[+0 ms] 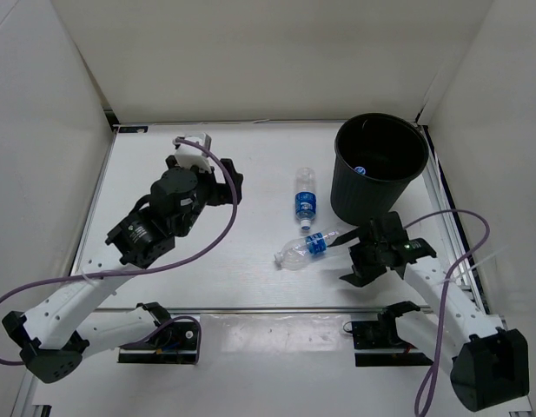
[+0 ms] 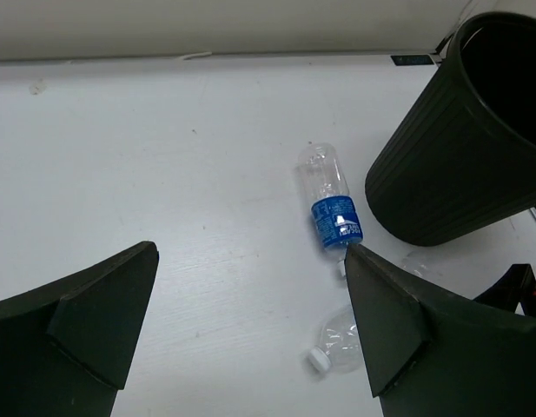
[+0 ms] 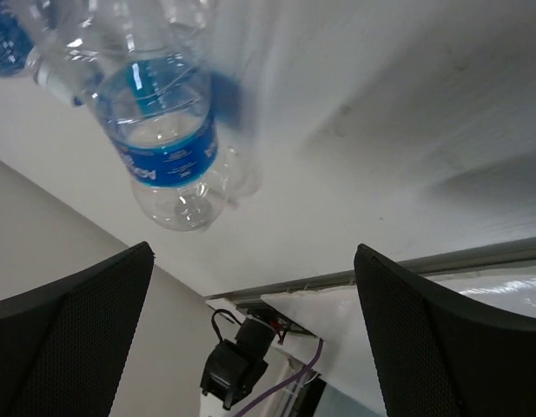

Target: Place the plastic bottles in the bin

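Two clear plastic bottles with blue labels and white caps lie on the white table. One (image 1: 306, 198) lies just left of the black bin (image 1: 380, 165); it also shows in the left wrist view (image 2: 333, 204). The other (image 1: 307, 248) lies slanted in front of it, cap to the left, and shows in the right wrist view (image 3: 159, 130) and partly in the left wrist view (image 2: 341, 343). My right gripper (image 1: 347, 256) is open and empty, just right of this bottle's base. My left gripper (image 1: 235, 185) is open and empty, well left of both bottles. Something blue (image 1: 360, 170) lies inside the bin. No green bottle is in view.
White walls enclose the table on the left, back and right. The bin (image 2: 459, 139) stands at the back right corner. A metal rail (image 1: 276, 308) runs along the table's near edge, with the arm bases below it.
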Robot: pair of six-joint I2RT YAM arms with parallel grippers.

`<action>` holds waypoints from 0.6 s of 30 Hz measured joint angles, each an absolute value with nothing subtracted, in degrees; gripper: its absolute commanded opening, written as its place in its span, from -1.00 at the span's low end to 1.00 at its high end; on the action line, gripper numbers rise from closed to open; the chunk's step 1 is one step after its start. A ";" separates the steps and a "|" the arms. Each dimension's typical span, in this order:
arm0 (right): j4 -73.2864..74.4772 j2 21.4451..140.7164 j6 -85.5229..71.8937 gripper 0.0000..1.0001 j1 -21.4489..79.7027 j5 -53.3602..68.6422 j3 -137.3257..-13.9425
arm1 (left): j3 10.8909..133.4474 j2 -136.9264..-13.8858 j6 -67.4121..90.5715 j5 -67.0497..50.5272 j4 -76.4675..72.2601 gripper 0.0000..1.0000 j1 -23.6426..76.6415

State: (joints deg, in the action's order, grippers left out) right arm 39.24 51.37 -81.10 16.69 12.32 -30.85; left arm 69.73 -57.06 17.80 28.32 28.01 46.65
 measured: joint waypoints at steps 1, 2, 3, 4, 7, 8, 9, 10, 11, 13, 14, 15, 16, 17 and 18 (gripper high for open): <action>38.46 51.92 -81.12 1.00 17.87 11.53 -31.40 | 69.21 -57.06 18.17 28.16 28.27 1.00 46.65; 37.89 52.38 -81.17 1.00 19.03 10.61 -32.10 | 68.51 -56.93 18.76 28.03 28.60 1.00 46.65; 37.23 52.71 -81.32 1.00 19.70 9.85 -32.49 | 67.90 -56.84 19.18 27.92 28.77 1.00 46.65; 36.38 53.08 -81.52 1.00 20.29 9.08 -32.75 | 67.26 -56.64 19.59 27.77 28.93 1.00 46.65; 33.56 53.98 -82.43 1.00 21.69 7.49 -32.84 | 65.43 -55.66 20.75 27.53 29.47 1.00 46.65; 32.34 54.37 -82.78 1.00 22.04 7.18 -32.84 | 64.93 -55.29 21.06 27.44 29.61 1.00 46.65; 31.20 54.81 -83.20 1.00 22.39 7.07 -32.84 | 64.40 -54.83 21.10 27.42 29.65 1.00 46.65; 29.91 55.46 -83.64 1.00 22.74 6.85 -32.84 | 64.01 -54.37 21.12 27.40 29.93 1.00 46.65; 29.02 56.27 -83.88 1.00 23.09 6.68 -32.84 | 63.79 -54.08 21.19 27.40 30.04 1.00 46.65; 27.09 58.74 -84.29 1.00 23.77 6.22 -32.84 | 63.31 -53.47 21.23 27.38 30.06 1.00 46.65; 26.26 60.03 -84.60 1.00 24.05 5.96 -32.84 | 63.22 -53.39 21.26 27.27 30.15 1.00 46.65; 25.41 61.41 -85.01 1.00 24.34 5.89 -32.84 | 63.22 -53.36 21.21 27.14 30.15 1.00 46.65; 24.56 62.63 -85.36 1.00 24.73 5.72 -32.86 | 63.22 -53.36 21.17 26.94 30.17 1.00 46.65; 23.88 63.92 -85.58 1.00 25.04 5.63 -32.93 | 63.22 -53.36 21.08 26.74 30.22 1.00 46.65; 23.46 65.52 -85.97 1.00 25.45 5.45 -33.26 | 63.22 -53.36 21.06 26.50 30.26 1.00 46.65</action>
State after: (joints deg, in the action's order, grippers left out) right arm 23.46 65.52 -85.97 25.45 5.45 -33.26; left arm 63.22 -53.36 21.06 26.50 30.26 46.65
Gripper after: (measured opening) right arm 0.998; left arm 0.998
